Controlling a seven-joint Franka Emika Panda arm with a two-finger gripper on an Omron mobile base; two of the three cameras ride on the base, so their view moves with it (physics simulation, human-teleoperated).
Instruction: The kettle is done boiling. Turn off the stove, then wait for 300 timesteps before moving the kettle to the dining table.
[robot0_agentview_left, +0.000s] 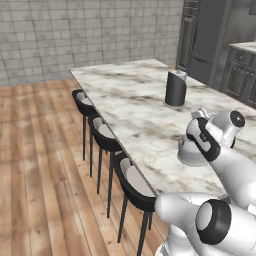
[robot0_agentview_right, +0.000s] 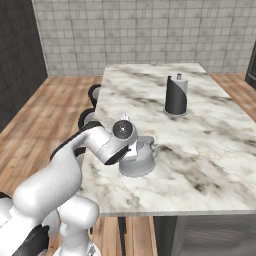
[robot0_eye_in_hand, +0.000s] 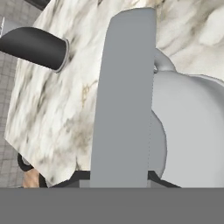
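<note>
Gripper (robot0_agentview_right: 131, 148) at the top of the kettle (robot0_agentview_right: 142, 161), which rests on the dining table (robot0_agentview_right: 210, 150).

In the right base view the hand comes down onto the kettle's upper part from the stool side, and the kettle's dome and short spout show just beyond and below it. In the hand view the kettle's flat handle (robot0_eye_in_hand: 124, 96) runs straight up from the bottom of the picture with the rounded body (robot0_eye_in_hand: 192, 131) to its right; whether the fingers are spread or pressed onto the handle cannot be told. The kettle stands on the marble near the table's long edge lined with black bar stools (robot0_agentview_left: 102, 132). Farther along the table from the kettle, well apart, stands a black cylinder with a white top (robot0_agentview_right: 176, 95).
</note>
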